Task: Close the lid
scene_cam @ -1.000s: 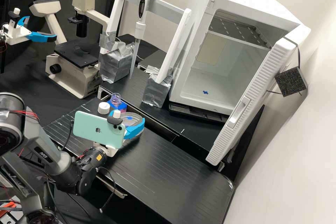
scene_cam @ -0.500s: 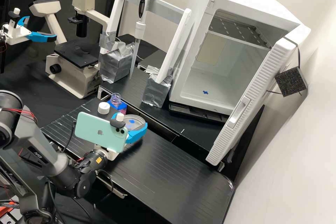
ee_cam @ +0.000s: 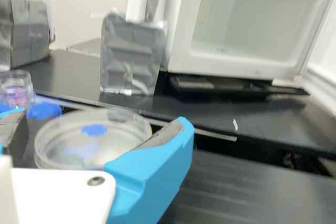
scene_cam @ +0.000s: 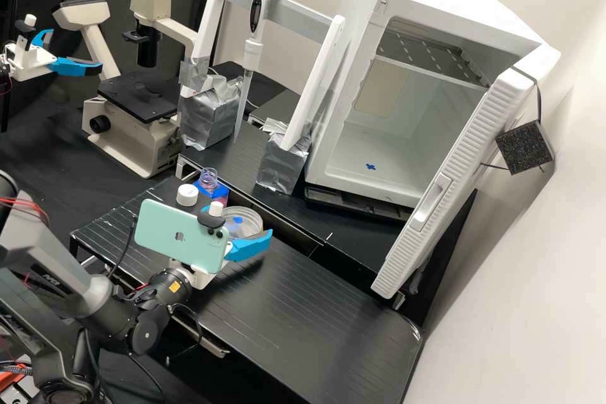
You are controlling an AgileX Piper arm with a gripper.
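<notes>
Black bench (scene_cam: 284,303), clear dish (ee_cam: 123,142) near the wide-spread gripper (scene_cam: 243,220); uncapped bottle (scene_cam: 209,179) holds something pinkish

Item: one round, clear, shallow dish (ee_cam: 43,153), upright on the black bench, blue patches showing. Its clear lid (ee_cam: 123,128) lies over it; we cannot tell whether fully seated.
</notes>
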